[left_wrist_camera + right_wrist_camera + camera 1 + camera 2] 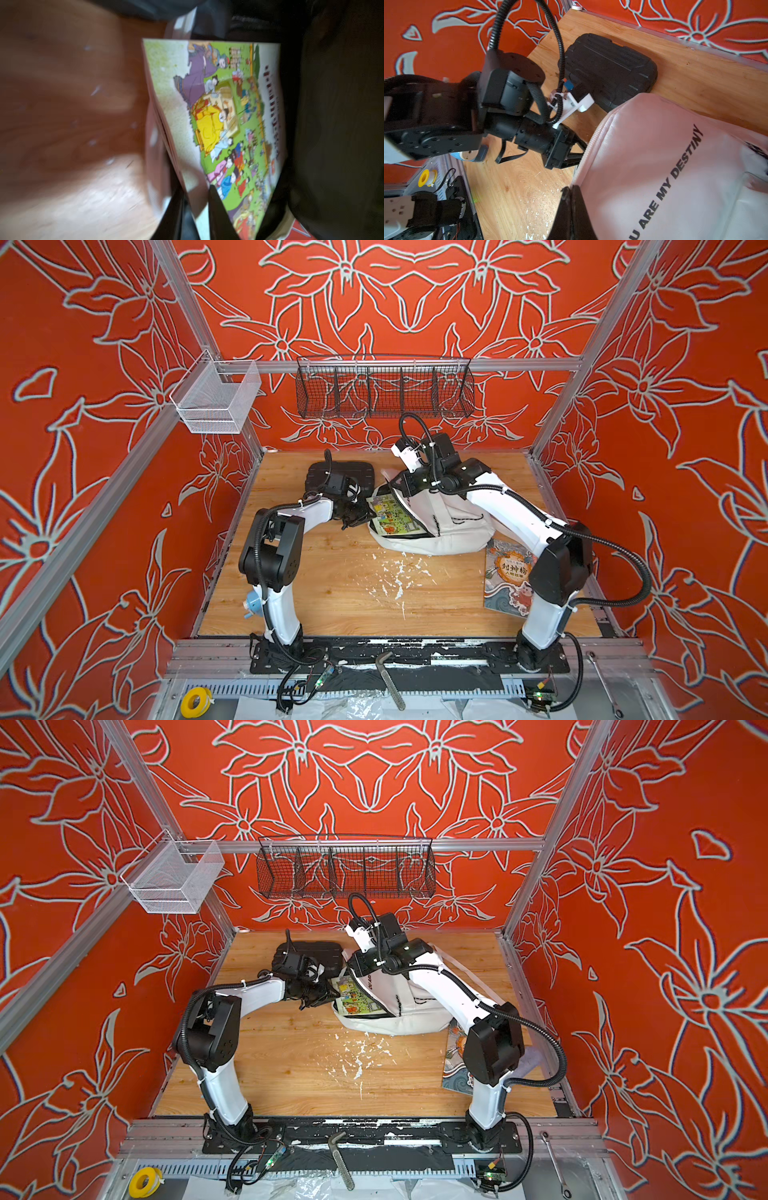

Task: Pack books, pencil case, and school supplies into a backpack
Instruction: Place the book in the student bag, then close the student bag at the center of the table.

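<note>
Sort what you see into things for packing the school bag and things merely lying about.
For the job: white fabric backpack, green-and-yellow illustrated paperback, blue wave-cover paperback, light-blue barrel-shaped sharpener.
Lying about: black ribbed hard case, yellow tape roll, slim silver spanner, bent grey hex key.

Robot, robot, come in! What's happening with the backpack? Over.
Left pincer shut on green book, part-way in backpack. Right pincer pinching flap open. Blue book out on table. Nothing blocks the opening.

The left arm (270, 547) is bent at the elbow and reaches inward, left gripper (194, 188) closed on the edge of the green book (218, 114); the right arm (511, 506) stretches forward, right gripper (571, 209) pinching the rim of the backpack (654, 166)
</note>
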You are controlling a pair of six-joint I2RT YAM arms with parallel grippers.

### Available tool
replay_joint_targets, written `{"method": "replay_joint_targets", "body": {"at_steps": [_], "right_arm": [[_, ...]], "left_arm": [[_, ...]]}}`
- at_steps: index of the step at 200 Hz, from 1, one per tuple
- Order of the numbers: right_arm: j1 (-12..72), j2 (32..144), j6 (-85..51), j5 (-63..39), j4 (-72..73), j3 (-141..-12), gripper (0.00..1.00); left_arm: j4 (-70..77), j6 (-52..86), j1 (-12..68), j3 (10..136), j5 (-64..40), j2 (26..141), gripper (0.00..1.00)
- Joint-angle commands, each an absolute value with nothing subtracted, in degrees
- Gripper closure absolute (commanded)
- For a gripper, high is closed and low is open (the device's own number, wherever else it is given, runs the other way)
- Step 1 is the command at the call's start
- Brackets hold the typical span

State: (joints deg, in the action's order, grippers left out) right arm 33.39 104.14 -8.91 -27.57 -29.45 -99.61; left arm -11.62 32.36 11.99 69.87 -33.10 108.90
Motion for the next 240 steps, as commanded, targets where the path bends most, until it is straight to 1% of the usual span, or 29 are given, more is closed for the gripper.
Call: {"method": "replay_joint_targets", "body": {"at_steps": [1, 10, 18, 22, 31, 47, 66, 88, 99, 103, 113, 119, 128, 144, 165, 179, 195, 216, 240], "right_arm": [[33.8, 103.2, -10.8, -33.4, -27.6, -102.2, 1.00], [33.8, 103.8, -10.9, -34.0, -27.7, -102.5, 1.00], [33.8, 104.4, -10.7, -34.2, -27.6, -102.4, 1.00], [33.8, 104.7, -10.9, -34.4, -27.5, -102.2, 1.00], [33.8, 105.4, -11.0, -34.4, -27.3, -102.3, 1.00], [33.5, 106.7, -11.6, -32.4, -27.3, -102.7, 1.00], [32.8, 107.6, -12.5, -28.6, -26.7, -102.8, 1.00], [31.9, 110.1, -13.5, -27.4, -25.2, -103.3, 1.00], [31.9, 112.3, -13.4, -28.3, -26.0, -105.2, 1.00], [31.9, 113.2, -13.2, -28.9, -26.4, -106.3, 0.94], [31.9, 115.2, -13.0, -29.4, -28.9, -109.3, 0.72], [31.9, 116.1, -12.3, -29.2, -31.8, -111.7, 0.63], [31.9, 116.5, -11.0, -27.6, -35.5, -114.5, 0.54], [31.5, 113.8, -9.2, -20.8, -39.7, -114.7, 0.44], [29.4, 105.6, -9.6, -12.0, -43.8, -109.2, 0.37], [26.8, 98.2, -11.8, -7.4, -43.2, -99.8, 0.32], [22.0, 89.2, -15.4, -2.8, -42.1, -88.1, 0.27], [14.2, 80.3, -17.8, -2.8, -43.3, -75.2, 0.25], [6.1, 74.5, -19.3, -5.3, -45.2, -64.3, 0.27]], "left_arm": [[-4.6, 33.7, 14.6, 73.4, -39.0, 109.9, 0.84], [-2.9, 33.4, 15.6, 74.3, -39.1, 110.0, 0.84], [-2.6, 33.4, 16.2, 75.4, -38.6, 110.3, 0.81], [-2.3, 33.3, 16.4, 75.8, -38.5, 110.5, 0.77], [-2.1, 33.4, 16.4, 76.4, -37.9, 110.9, 0.63], [-3.6, 31.6, 16.3, 75.6, -35.0, 109.8, 0.48], [-7.3, 27.1, 16.3, 71.4, -28.2, 104.1, 0.36], [-9.7, 25.5, 14.9, 64.6, -21.5, 94.9, 0.25], [-11.7, 25.4, 13.8, 62.1, -19.7, 91.1, 0.23], [-12.6, 25.4, 13.6, 61.4, -18.7, 89.7, 0.22], [-14.9, 24.7, 13.5, 60.3, -17.3, 86.5, 0.22], [-16.3, 24.5, 13.5, 59.9, -16.2, 84.8, 0.22], [-18.5, 25.0, 13.8, 59.7, -15.0, 82.2, 0.21], [-21.3, 25.6, 15.6, 60.0, -14.3, 78.5, 0.21], [-25.5, 26.7, 21.4, 62.9, -14.8, 76.8, 0.22], [-26.2, 29.3, 26.3, 65.1, -16.1, 77.9, 0.23], [-26.4, 32.6, 32.3, 68.5, -16.1, 81.1, 0.24], [-26.5, 37.2, 39.0, 74.9, -17.6, 88.1, 0.25], [-27.8, 39.8, 45.5, 84.0, -21.1, 97.9, 0.27]]}}
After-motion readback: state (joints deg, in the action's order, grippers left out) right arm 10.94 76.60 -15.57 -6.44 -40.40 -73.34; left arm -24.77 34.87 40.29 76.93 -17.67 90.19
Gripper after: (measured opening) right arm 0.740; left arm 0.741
